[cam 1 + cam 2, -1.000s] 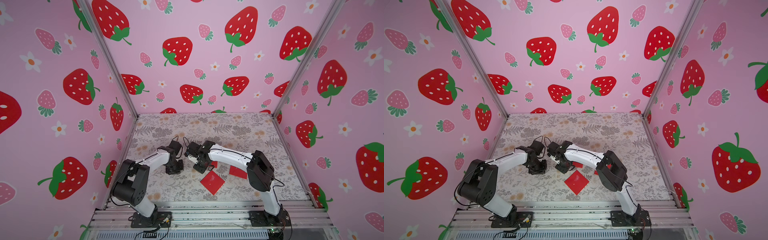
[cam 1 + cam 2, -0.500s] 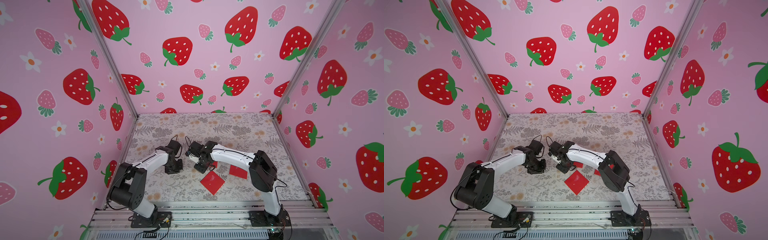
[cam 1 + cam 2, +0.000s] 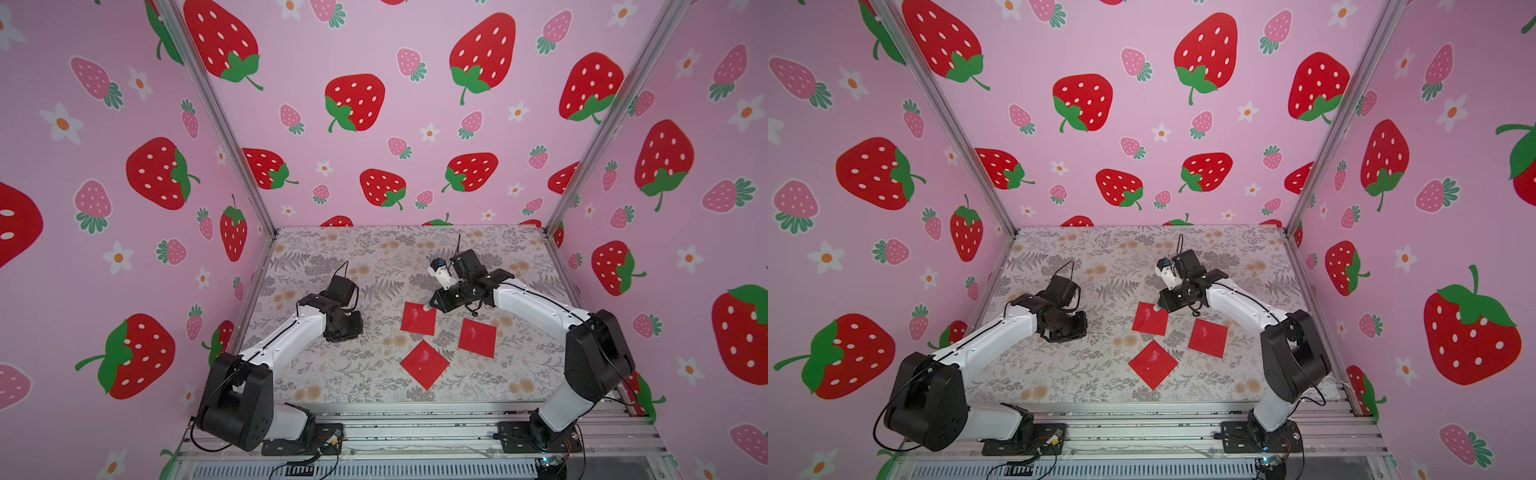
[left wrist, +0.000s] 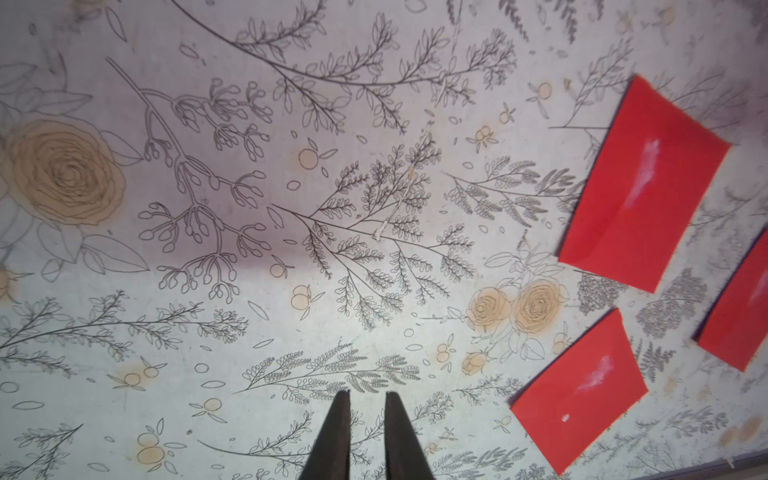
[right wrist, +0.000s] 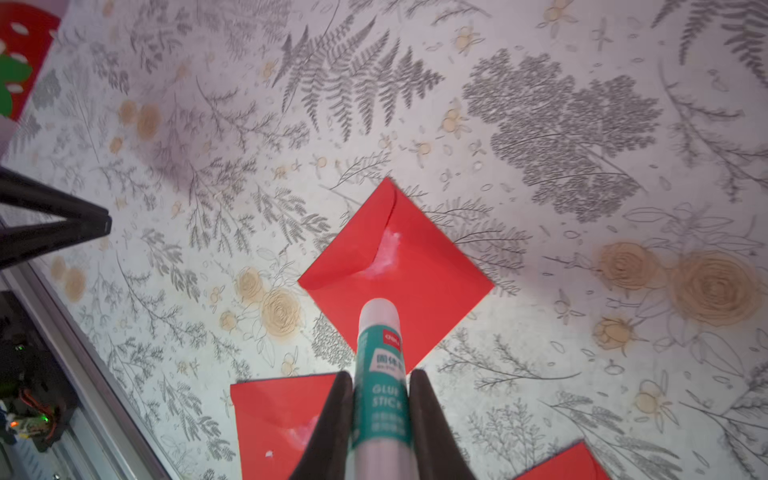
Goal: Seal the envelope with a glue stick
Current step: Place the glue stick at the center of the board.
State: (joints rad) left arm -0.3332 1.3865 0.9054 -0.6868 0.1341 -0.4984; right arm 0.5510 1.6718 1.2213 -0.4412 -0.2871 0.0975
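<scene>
The counter (image 3: 374, 249) is bare along its far strip and across the wide band between the left claw (image 4: 368, 397) and the envelopes. These lie flat, clustered right of centre with narrow gaps between them: far envelope (image 3: 417, 320), right envelope (image 3: 478, 337), near envelope (image 3: 424, 364). The right claw (image 3: 433, 303) and its stick (image 5: 380, 340) hang over the far envelope's corner. The right arm (image 3: 536, 307) spans the right side and the left arm (image 3: 286, 332) the left. Walls (image 3: 124, 249) close three sides.

The right gripper (image 5: 380, 374) pinches the glue stick (image 5: 380, 340) across its teal label. The stick's white end points to twelve o'clock, over a red envelope (image 5: 415, 282) smeared white beside its flap. On the floral tablecloth (image 5: 540, 124), a second envelope (image 5: 274, 415) lies at the gripper's eight o'clock and a third envelope (image 5: 569, 465) at four.
</scene>
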